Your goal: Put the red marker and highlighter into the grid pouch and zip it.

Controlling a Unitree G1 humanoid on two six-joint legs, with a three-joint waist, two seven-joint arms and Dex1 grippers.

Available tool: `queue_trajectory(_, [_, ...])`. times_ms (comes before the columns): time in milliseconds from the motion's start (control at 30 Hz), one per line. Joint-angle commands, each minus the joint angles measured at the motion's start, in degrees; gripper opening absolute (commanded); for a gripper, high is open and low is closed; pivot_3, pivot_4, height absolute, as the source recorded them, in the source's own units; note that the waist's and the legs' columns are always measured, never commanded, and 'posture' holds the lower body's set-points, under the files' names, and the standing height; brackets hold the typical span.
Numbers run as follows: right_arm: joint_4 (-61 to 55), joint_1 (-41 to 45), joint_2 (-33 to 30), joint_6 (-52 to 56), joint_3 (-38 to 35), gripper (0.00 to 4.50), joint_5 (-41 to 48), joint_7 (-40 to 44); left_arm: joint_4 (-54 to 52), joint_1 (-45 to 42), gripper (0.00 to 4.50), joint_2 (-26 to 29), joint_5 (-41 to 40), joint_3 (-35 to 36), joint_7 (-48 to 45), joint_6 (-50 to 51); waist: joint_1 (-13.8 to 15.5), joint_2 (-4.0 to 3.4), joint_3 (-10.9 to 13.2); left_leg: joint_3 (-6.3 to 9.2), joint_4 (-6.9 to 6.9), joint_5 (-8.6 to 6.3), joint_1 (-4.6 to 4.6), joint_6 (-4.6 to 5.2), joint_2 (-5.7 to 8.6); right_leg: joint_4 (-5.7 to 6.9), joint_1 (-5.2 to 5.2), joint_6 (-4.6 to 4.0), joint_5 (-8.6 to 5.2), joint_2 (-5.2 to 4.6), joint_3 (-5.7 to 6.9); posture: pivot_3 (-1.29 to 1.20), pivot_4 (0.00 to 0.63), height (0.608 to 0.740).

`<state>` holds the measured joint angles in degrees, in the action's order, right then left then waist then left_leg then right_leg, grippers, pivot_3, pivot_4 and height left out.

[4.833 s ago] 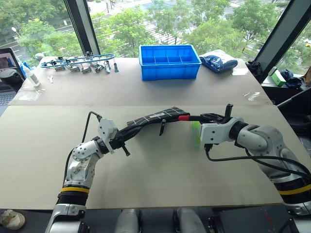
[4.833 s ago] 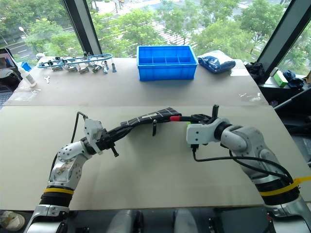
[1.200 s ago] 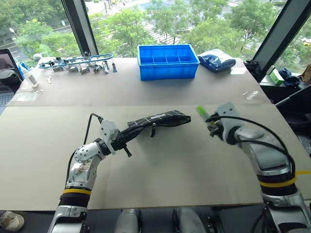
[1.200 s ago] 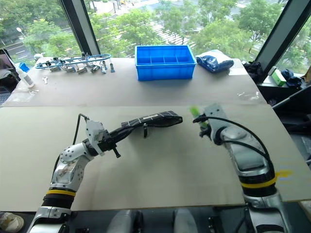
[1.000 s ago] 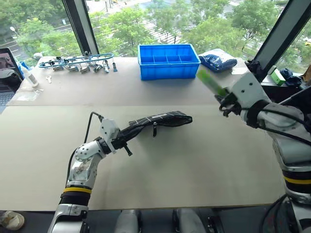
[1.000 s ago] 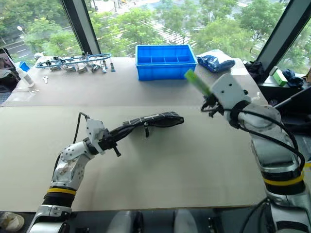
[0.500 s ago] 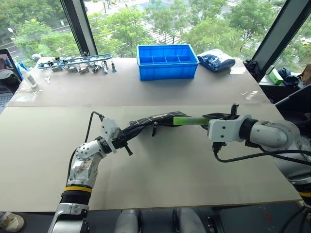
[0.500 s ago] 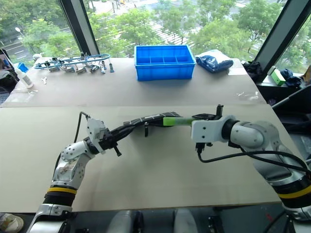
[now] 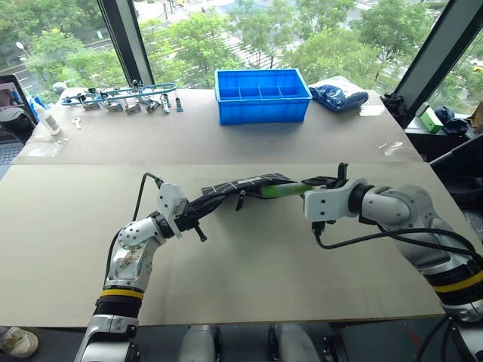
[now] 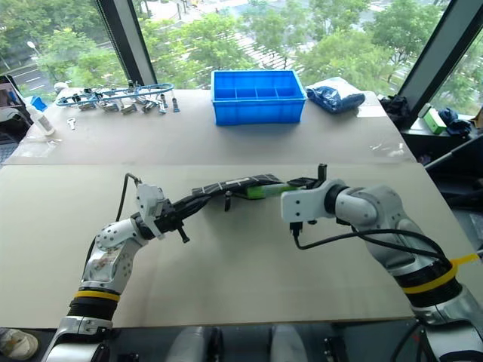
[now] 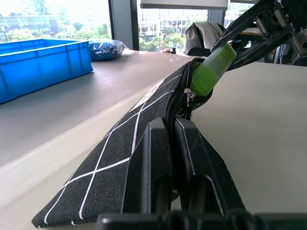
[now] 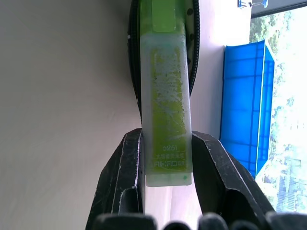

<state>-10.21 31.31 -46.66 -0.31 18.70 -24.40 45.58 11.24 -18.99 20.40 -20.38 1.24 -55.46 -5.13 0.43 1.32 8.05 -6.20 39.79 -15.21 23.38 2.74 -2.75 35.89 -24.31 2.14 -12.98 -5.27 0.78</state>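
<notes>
The grid pouch [image 9: 238,186] is a flat black fabric case crossed by thin white lines, with a small white label on its side. It is lifted off the table [image 9: 249,264] and slopes from its near-left end up to its far-right end, where the zipper mouth gapes open. A black pull strap [image 9: 240,202] dangles below the middle of it. The left gripper [image 11: 169,139] has its 2 black fingers pressed together on the pouch's near-left edge, along the zipper line.

The highlighter [image 12: 165,96] is a stubby translucent light green pen with a brighter green cap [image 12: 163,15]. Its cap end is pushed into the pouch's open mouth, while the rest of the barrel sticks out to the right. The right gripper [image 12: 168,158] pinches the barrel's rear end between its 2 fingers, 1 on each flat side, reaching in from the right.

The red marker cannot be made out; whether it lies inside the pouch cannot be told.

The near half of the table around both arms is bare, with open surface to the left, right and front of the pouch. At the far side stand a blue bin [image 9: 263,96] in the middle, a blue bag [image 9: 339,94] to its right, and a row of metal tools [image 9: 121,98] to the left. A seam [image 9: 90,164] runs across the table between the pouch and those things.
</notes>
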Motion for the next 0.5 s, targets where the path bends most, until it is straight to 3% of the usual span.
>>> queue_trajectory(33, [1.5, 3.7, 2.8, -2.0, 1.8, 0.99, -2.7, -0.4, -0.4, -1.5, 0.0, -0.4, -0.4, 0.1, -0.3, -1.3, 0.0, 0.0, 0.0, -0.01, 0.0, 0.0, 0.0, 0.0, 0.0, 0.0, 0.0, 0.0, 0.0, 0.0, 0.01, 0.0, 0.15, 0.74])
queue_trajectory(433, [7.6, 7.3, 12.7, -3.1, 4.4, 0.99, -2.1, 0.3, 0.1, -2.1, 0.0, -0.6, -0.3, 0.0, -0.6, -1.6, 0.0, 0.0, 0.0, -0.07, 0.01, 0.07, 0.02, -0.12, 0.0, 0.01, 0.01, 0.0, 0.0, -0.01, 0.02, 0.0, 0.15, 0.74])
queue_trajectory(500, [7.9, 7.5, 12.2, -1.5, 3.1, 1.99, -1.5, 1.6, 0.1, -2.1, 0.0, -0.6, -0.3, 0.0, -0.6, -1.6, 0.0, 0.0, 0.0, -0.07, 0.01, 0.07, 0.02, -0.12, 0.0, 0.02, 0.0, 0.0, 0.0, -0.01, 0.02, 0.0, 0.15, 0.74])
